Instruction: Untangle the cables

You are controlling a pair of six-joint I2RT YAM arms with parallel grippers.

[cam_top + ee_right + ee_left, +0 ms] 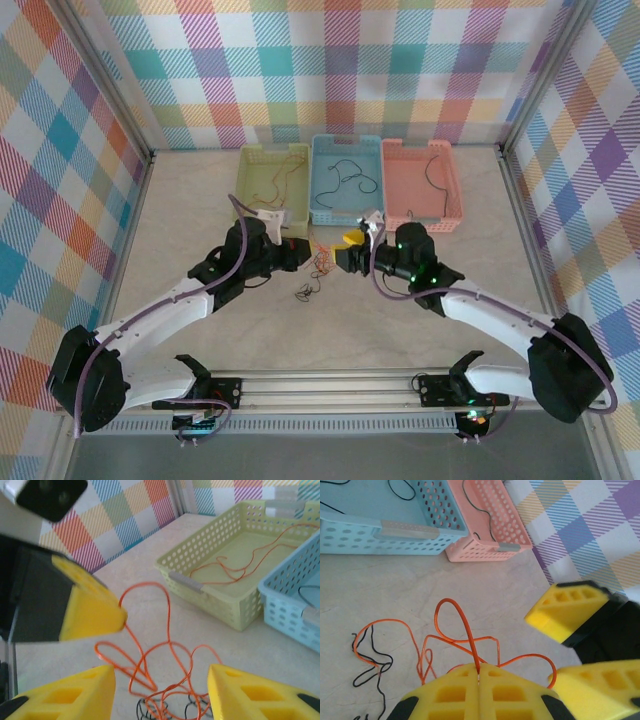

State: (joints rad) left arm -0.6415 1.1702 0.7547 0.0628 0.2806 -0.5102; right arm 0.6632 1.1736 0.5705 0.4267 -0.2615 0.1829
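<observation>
A tangle of thin orange cables [445, 640] lies on the table just in front of the baskets, with a thin black cable [370, 660] beside it. My left gripper [479, 676] is shut on an orange strand that rises in a loop from its tips. My right gripper [160, 690] is open, and its yellow fingers [250, 692] straddle the orange loops [150, 650] and a black cable [165, 711] beneath them. From above, the left gripper [303, 252] and right gripper [350, 243] face each other across the orange cables [322, 262]. A small black cable [305, 291] lies nearer the arms.
Three baskets stand in a row at the back: green [243, 185] holding an orange wire, blue [346, 139] holding a black wire, and pink [455, 190] holding a black wire. Checked walls enclose the table. Open tabletop lies left and right of the arms.
</observation>
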